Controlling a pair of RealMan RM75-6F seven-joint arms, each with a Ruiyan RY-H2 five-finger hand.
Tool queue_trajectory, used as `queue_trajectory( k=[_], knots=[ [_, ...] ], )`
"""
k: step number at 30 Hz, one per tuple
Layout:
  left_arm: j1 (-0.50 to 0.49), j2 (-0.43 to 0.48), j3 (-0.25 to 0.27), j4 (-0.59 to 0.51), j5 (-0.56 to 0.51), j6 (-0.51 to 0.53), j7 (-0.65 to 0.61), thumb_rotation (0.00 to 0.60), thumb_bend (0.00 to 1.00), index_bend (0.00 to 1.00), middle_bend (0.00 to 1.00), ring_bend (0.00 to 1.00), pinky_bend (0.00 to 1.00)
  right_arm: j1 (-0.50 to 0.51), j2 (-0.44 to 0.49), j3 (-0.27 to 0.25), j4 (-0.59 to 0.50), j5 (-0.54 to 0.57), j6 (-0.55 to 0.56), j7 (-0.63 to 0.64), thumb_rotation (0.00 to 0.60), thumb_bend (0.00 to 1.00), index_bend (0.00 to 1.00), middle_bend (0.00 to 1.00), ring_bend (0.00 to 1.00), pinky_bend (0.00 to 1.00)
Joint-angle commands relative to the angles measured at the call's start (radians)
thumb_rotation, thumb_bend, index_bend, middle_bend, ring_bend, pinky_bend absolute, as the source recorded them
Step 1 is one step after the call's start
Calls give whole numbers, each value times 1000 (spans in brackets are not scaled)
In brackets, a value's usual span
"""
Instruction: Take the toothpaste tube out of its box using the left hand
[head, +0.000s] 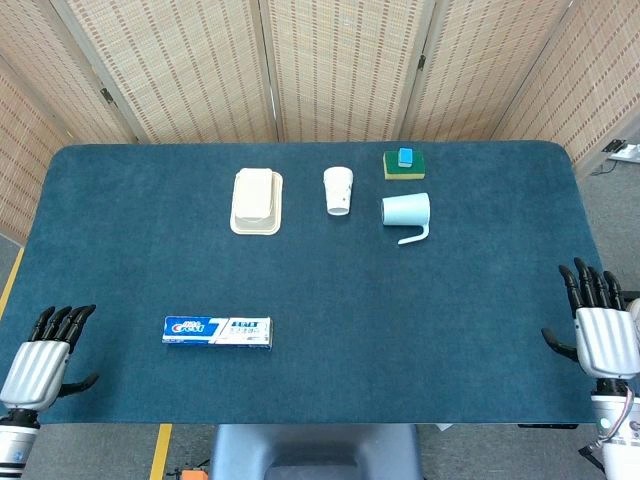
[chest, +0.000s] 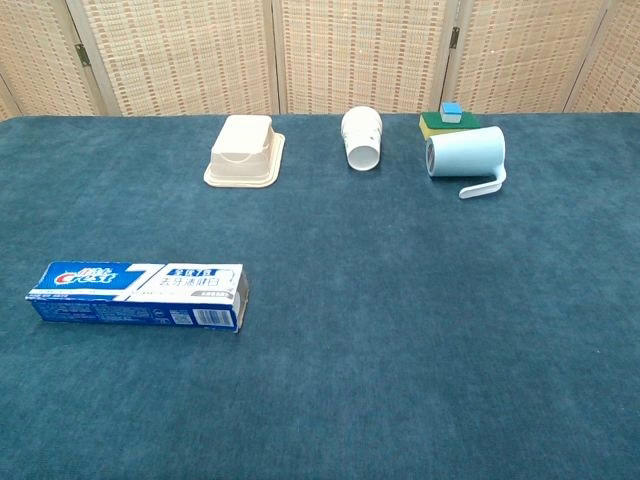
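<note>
Toothpaste box (head: 217, 331) lies flat, lower left of the table (head: 420, 330).
Left hand (head: 38, 365) and right hand (head: 603, 330) rest loose, holding nothing.

left hand (head: 42, 358) and right hand (head: 600, 328): silver-grey ribbed backs, black fingers and thumbs, pale grey wrist cuffs; thin red and white cable runs by the right wrist

- The toothpaste tube sits hidden inside its closed box (head: 217, 331).
- The left hand (head: 38, 365) and right hand (head: 603, 335) (wrists cropped in the head view) fall outside the chest view.
</note>
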Motion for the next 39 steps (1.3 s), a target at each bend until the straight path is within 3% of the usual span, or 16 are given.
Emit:
queue_trajectory(
  k=[1, 8, 12, 17, 24, 30, 39],
  knots=[
    [5, -2, 9, -16, 9, 4, 8, 600, 175, 35, 143, 98, 34, -4, -2, -10, -7, -18, 7, -7, 600, 249, 0, 0, 0, 0],
    [-4, 2, 29, -23, 43, -17, -14, 600, 174, 73, 120, 97, 69, -9, 0, -18, -11, -30, 15, -5, 600, 249, 0, 0, 0, 0],
    [-34, -17, 15, -63, 1, -78, 25, 600, 173, 102, 126, 99, 69, -4, -11, -12, -6, -26, 14, -18, 600, 249, 0, 0, 0, 0],
    [-96, -31, -32, -107, -62, -156, 55, 600, 173, 183, 191, 189, 102, 7, -7, -14, -2, -35, -2, -7, 600, 249, 0, 0, 0, 0],
    [-175, -24, -83, -131, -191, -297, -5, 600, 170, 140, 212, 256, 170, 15, -4, -22, 4, -57, -12, 12, 600, 249, 0, 0, 0, 0],
    [-230, -44, -117, -121, -354, -388, 6, 600, 170, 94, 213, 220, 129, 15, -1, -31, 7, -84, -5, 31, 600, 249, 0, 0, 0, 0],
    [-291, -139, -120, -34, -451, -451, 27, 600, 171, 91, 210, 209, 128, 12, 9, -41, 17, -117, 12, 81, 600, 249, 0, 0, 0, 0]
  ],
)
